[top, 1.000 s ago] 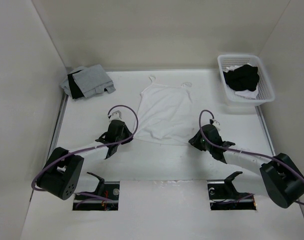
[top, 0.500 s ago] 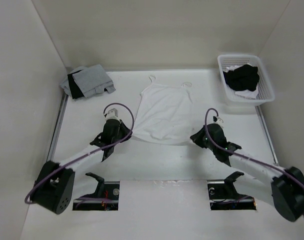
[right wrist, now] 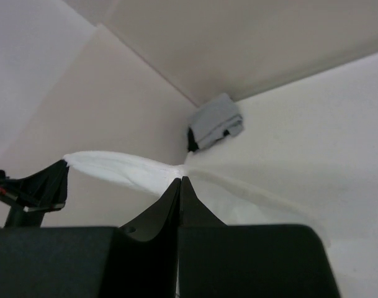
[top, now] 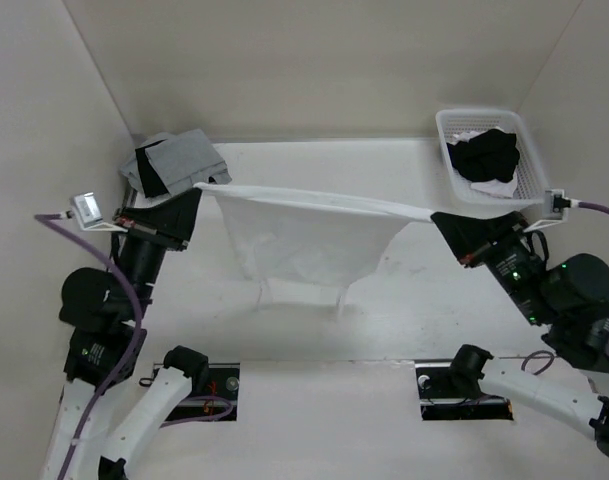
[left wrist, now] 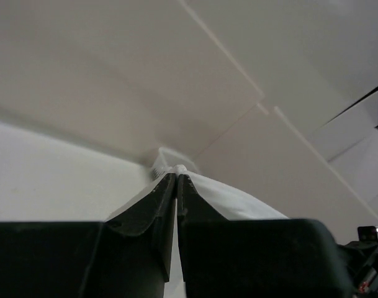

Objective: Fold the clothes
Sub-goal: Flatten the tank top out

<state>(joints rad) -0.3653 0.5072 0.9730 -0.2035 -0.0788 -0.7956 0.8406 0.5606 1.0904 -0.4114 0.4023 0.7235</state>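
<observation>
The camisole (top: 304, 235) hangs stretched in the air between the 2 hands: the left hand (top: 196, 187) and right hand (top: 434, 216) each clench 1 corner. Below them its straps (top: 264, 293) dangle, seemingly just clear of the tabletop (top: 384, 320). No fold is made yet; all folding is left

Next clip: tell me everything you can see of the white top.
The white top is thin, plain fabric. It hangs upside down over the table, hem pulled taut between the left gripper and the right gripper, each shut on one corner. The body sags between them and two narrow straps dangle lowest; whether they touch the table is unclear.
</observation>
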